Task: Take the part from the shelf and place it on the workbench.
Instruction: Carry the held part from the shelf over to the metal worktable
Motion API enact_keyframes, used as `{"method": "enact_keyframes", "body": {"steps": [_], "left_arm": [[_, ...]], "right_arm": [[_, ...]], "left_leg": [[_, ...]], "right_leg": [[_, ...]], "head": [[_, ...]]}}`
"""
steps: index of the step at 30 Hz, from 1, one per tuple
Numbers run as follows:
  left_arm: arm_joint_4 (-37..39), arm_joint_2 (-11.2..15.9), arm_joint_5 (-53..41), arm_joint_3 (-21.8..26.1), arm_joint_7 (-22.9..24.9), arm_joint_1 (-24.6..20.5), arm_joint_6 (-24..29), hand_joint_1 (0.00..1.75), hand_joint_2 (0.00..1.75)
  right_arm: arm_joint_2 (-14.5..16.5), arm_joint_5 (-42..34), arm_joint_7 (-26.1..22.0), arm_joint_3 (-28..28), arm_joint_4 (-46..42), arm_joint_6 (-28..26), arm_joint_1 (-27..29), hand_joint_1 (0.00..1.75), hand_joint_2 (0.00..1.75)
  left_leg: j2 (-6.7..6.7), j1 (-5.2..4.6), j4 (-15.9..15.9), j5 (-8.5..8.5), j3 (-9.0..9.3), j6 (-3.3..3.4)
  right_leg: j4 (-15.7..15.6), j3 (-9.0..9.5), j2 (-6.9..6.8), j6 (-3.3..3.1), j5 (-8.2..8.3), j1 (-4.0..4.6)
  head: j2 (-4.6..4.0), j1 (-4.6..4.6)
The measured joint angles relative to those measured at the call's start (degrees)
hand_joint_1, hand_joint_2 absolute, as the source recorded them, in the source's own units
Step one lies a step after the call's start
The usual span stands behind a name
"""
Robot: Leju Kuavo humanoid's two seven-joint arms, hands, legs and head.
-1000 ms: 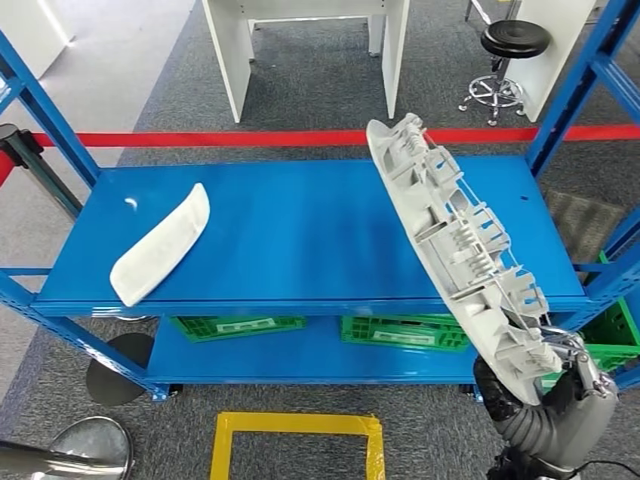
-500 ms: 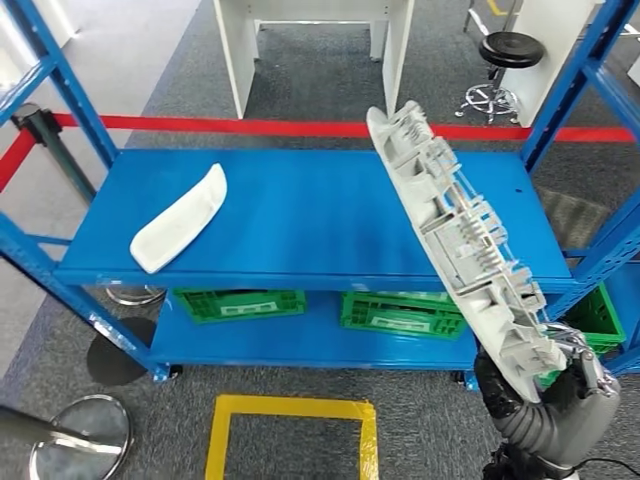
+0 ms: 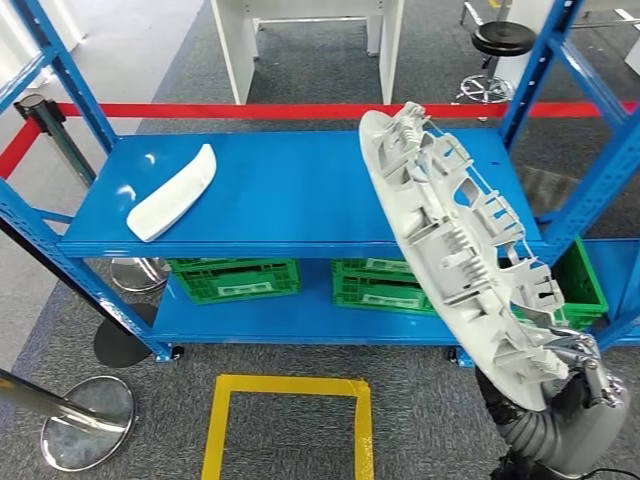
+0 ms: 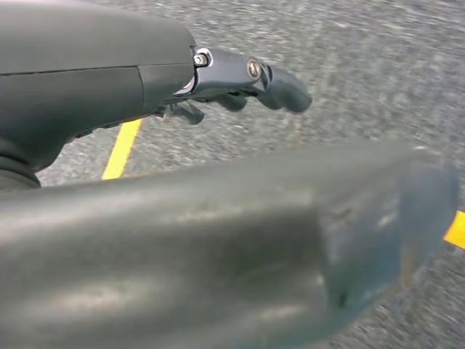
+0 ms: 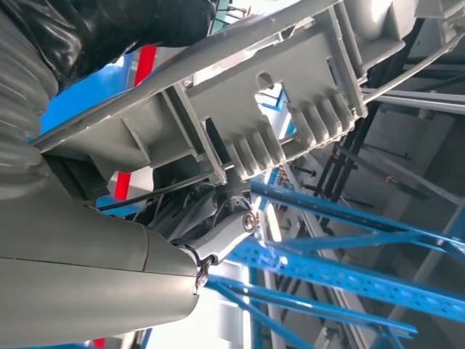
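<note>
Now part [image 3: 453, 240] in right hand [image 3: 577, 375]

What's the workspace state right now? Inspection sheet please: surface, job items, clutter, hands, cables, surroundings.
Surface: blue shelf, top level glossy; no workbench top seen.
Job's things: large grey ribbed part off the shelf, tilted, lower end in the right hand; small white curved part lying on the top level, left side.
Clutter: green crates on the lower level.
Hands: right hand grips the large part; left hand over the floor, holds nothing, fingers look loosely extended.
Cables: thin black one by the right wrist.
Surroundings: red barrier tape behind the shelf, yellow floor marking in front, stanchion base, white table legs, stool.
</note>
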Motion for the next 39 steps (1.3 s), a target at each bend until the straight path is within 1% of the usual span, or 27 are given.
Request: {"method": "enact_keyframes", "body": {"steps": [1,2,3,4,5,7,9,10,12,13,14,17,18,19,20,22,24,25,26,28,29,32,33,34,35,37,39], "left_arm": [[0.0,-0.01,0.02,0.01,0.23,-0.01,-0.03,0.0,0.0],[0.0,-0.01,0.05,0.01,0.43,-0.04,-0.04,0.0,0.0],[0.0,-0.01,0.08,0.02,0.56,-0.07,-0.05,0.0,0.0],[0.0,-0.02,0.08,0.02,0.66,-0.09,-0.05,0.0,0.0],[0.0,-0.03,0.08,0.01,0.76,-0.1,-0.05,0.0,0.0],[0.0,0.02,0.09,0.01,0.94,-0.16,-0.05,0.0,0.0],[0.0,0.06,0.14,0.03,1.08,-0.31,-0.13,0.0,0.0],[0.0,0.07,0.18,0.03,1.17,-0.37,-0.24,0.0,0.0],[0.01,-0.03,0.27,0.05,1.46,-0.35,-0.53,0.0,0.0],[0.02,-0.11,0.33,0.07,1.58,-0.33,-0.63,0.0,0.0],[0.02,-0.2,0.39,0.08,1.67,-0.32,-0.72,0.0,0.0],[0.02,-0.38,0.74,0.14,1.65,-0.39,-0.83,0.0,0.0],[0.02,-0.41,0.84,0.17,1.59,-0.4,-0.83,0.0,0.0],[0.02,-0.44,0.86,0.19,1.55,-0.4,-0.85,0.0,0.0],[0.02,-0.47,0.82,0.19,1.57,-0.4,-0.86,0.0,0.0],[0.02,-0.57,0.63,0.19,2.1,-0.42,-0.87,0.0,0.0],[0.03,-0.64,0.5,0.19,3.16,-0.42,-0.8,0.0,0.0],[0.03,-0.65,0.47,0.19,3.69,-0.41,-0.74,0.0,0.0],[0.04,-0.66,0.45,0.19,4.06,-0.4,-0.67,0.0,0.0],[0.04,-0.6,0.42,0.19,4.46,-0.31,-0.48,0.0,0.0],[0.04,-0.59,0.4,0.19,4.52,-0.22,-0.42,0.0,0.0],[0.04,-0.76,0.29,0.19,4.53,-0.06,-0.41,0.0,0.0],[0.04,-0.8,0.26,0.19,4.49,-0.1,-0.44,0.0,0.0],[0.04,-0.81,0.23,0.19,4.47,-0.13,-0.47,0.0,0.0],[0.04,-0.81,0.23,0.19,4.45,-0.15,-0.5,0.0,0.0],[0.04,-0.8,0.23,0.19,4.43,-0.14,-0.57,0.0,0.0],[0.04,-0.81,0.22,0.19,4.41,-0.2,-0.62,0.0,0.0]], "right_arm": [[0.04,0.46,-0.01,0.03,-0.06,0.0,0.12,1.75,1.75],[0.05,0.76,-0.01,0.07,-0.06,0.0,0.22,1.75,1.75],[0.06,0.98,-0.01,0.11,-0.06,0.0,0.3,1.75,1.75],[0.07,1.09,-0.01,0.14,-0.06,0.0,0.37,1.75,1.75],[0.07,1.15,0.0,0.15,-0.06,0.0,0.46,1.75,1.75],[0.07,1.28,0.01,0.17,-0.07,0.0,0.62,1.75,1.75],[0.07,1.37,0.01,0.21,-0.09,0.0,0.67,1.75,1.75],[0.07,1.38,0.0,0.25,-0.1,0.0,0.66,1.75,1.75],[0.07,1.38,-0.01,0.32,-0.1,0.0,0.69,1.75,1.75],[0.07,1.38,-0.01,0.35,-0.1,0.0,0.75,1.75,1.75],[0.06,1.36,-0.01,0.36,-0.1,0.0,0.82,1.75,1.75],[-0.22,0.51,0.31,0.56,0.11,0.0,0.89,1.75,1.75],[-0.46,-0.15,0.64,0.69,0.29,0.0,0.88,1.75,1.75],[-0.74,-0.91,1.06,0.81,0.52,0.0,0.89,1.75,1.75],[-1.01,-1.68,1.43,0.89,0.73,0.0,0.91,1.75,1.75],[-1.5,-2.88,1.78,0.92,0.98,0.0,0.93,1.75,1.75],[-1.93,-3.55,1.81,0.92,1.05,0.0,0.93,1.75,1.75],[-2.12,-3.72,1.8,0.92,1.07,0.0,0.95,1.75,1.75],[-2.26,-3.82,1.8,0.92,1.11,0.0,0.99,1.75,1.75],[-2.52,-3.96,1.8,0.92,1.19,0.0,1.02,1.75,1.75],[-2.62,-4.01,1.8,0.93,1.21,0.0,1.03,1.75,1.75],[-2.77,-4.08,1.8,0.99,1.31,0.0,1.08,1.75,1.75],[-2.81,-4.09,1.8,1.0,1.37,0.0,1.11,1.75,1.75],[-2.85,-4.09,1.8,1.0,1.43,0.0,1.12,1.75,1.75],[-2.87,-4.09,1.8,1.01,1.47,0.0,1.16,1.75,1.75],[-2.88,-4.09,1.8,1.01,1.51,0.0,1.24,1.75,1.75],[-2.91,-4.08,1.8,1.02,1.51,0.0,1.22,1.75,1.75]], "left_leg": [[0.0,0.03,3.66,-2.95,-0.65,-0.16],[0.0,0.05,7.08,-4.9,-1.11,-0.23],[0.0,0.04,9.54,-5.47,-1.07,-0.21],[0.0,0.03,10.08,-4.73,-0.19,-0.05],[-0.01,-0.01,8.55,-3.24,1.61,0.24],[-0.07,-0.25,1.04,-0.88,7.13,1.24],[-0.12,-0.63,-6.01,-1.06,11.24,2.02],[-0.13,-0.83,-7.66,-1.42,11.89,2.22],[-0.04,-0.91,-8.68,-0.58,11.36,2.53],[0.09,-0.82,-8.94,0.13,10.83,2.78],[0.22,-0.69,-9.2,0.94,10.12,3.05],[0.46,-0.62,-9.16,3.13,7.47,3.46],[0.51,-0.63,-9.01,3.86,6.46,3.44],[0.56,-0.64,-8.82,4.59,5.38,3.37],[0.6,-0.63,-8.55,5.26,4.25,3.26],[0.59,-0.63,-7.75,6.39,2.26,2.87],[0.55,-0.78,-6.87,7.38,1.01,2.41],[0.54,-0.83,-6.69,7.95,0.69,2.2],[0.54,-0.84,-6.66,8.54,0.48,2.0],[0.37,-0.68,-6.49,8.47,0.0,1.42],[0.25,-0.59,-5.58,6.95,-0.33,1.08],[0.05,-0.17,3.61,-1.93,-1.82,0.21],[0.05,-0.03,7.13,-3.68,-2.06,0.04],[0.05,0.07,9.03,-3.86,-1.7,-0.04],[0.05,0.14,8.86,-2.93,-0.48,-0.03],[-0.01,0.21,2.58,-0.13,4.18,0.26],[-0.22,0.05,-4.71,0.54,8.41,0.71]], "right_leg": [[0.08,-0.62,-0.01,-0.24,0.64,0.09],[0.22,-1.27,-0.03,-0.33,1.24,0.19],[0.44,-2.08,-0.04,-0.34,1.86,0.29],[0.73,-3.01,-0.05,-0.34,2.44,0.41],[1.03,-3.99,-0.04,-0.33,2.97,0.54],[1.46,-5.52,-0.01,-0.21,3.9,0.79],[1.51,-6.29,-0.07,0.32,4.86,0.81],[1.44,-6.56,-0.13,0.7,5.39,0.72],[1.28,-6.98,-0.17,1.51,6.21,0.52],[1.69,-7.4,-0.08,1.84,5.45,0.48],[2.99,-8.06,0.04,2.13,3.56,0.46],[12.59,-10.41,0.23,2.84,-4.74,0.29],[15.7,-10.56,0.23,3.03,-5.59,0.27],[17.4,-10.06,0.23,3.16,-4.94,0.27],[17.24,-8.7,0.22,3.22,-3.22,0.26],[11.19,-3.14,0.22,3.12,-0.41,0.25],[1.93,3.43,0.3,2.61,-1.56,0.33],[-1.01,5.15,0.35,2.3,-2.51,0.43],[-2.49,5.71,0.39,1.94,-2.91,0.56],[-2.57,4.6,0.23,1.11,-2.07,0.47],[-2.6,4.06,0.12,0.6,-1.53,0.39],[-2.25,2.15,-0.11,-0.34,0.34,0.32],[-1.91,1.33,-0.16,-0.36,0.9,0.33],[-1.48,0.41,-0.18,-0.27,1.35,0.32],[-0.98,-0.62,-0.18,-0.15,1.72,0.3],[-0.12,-2.32,-0.14,0.18,2.26,0.26],[0.46,-3.46,-0.16,0.74,2.88,0.32]], "head": [[0.0,-0.25],[0.0,-0.42],[0.0,-0.54],[0.0,-0.61],[0.0,-0.66],[0.0,-0.67],[0.0,-0.64],[0.0,-0.66],[0.0,-0.73],[0.0,-0.71],[0.0,-0.54],[0.0,0.3],[0.0,0.46],[0.0,0.54],[0.0,0.6],[0.01,0.73],[0.02,0.83],[0.03,0.84],[0.04,0.81],[0.05,0.75],[0.05,0.64],[0.07,-0.02],[0.07,-0.16],[0.07,-0.24],[0.07,-0.32],[0.07,-0.55],[0.08,-0.64]]}}
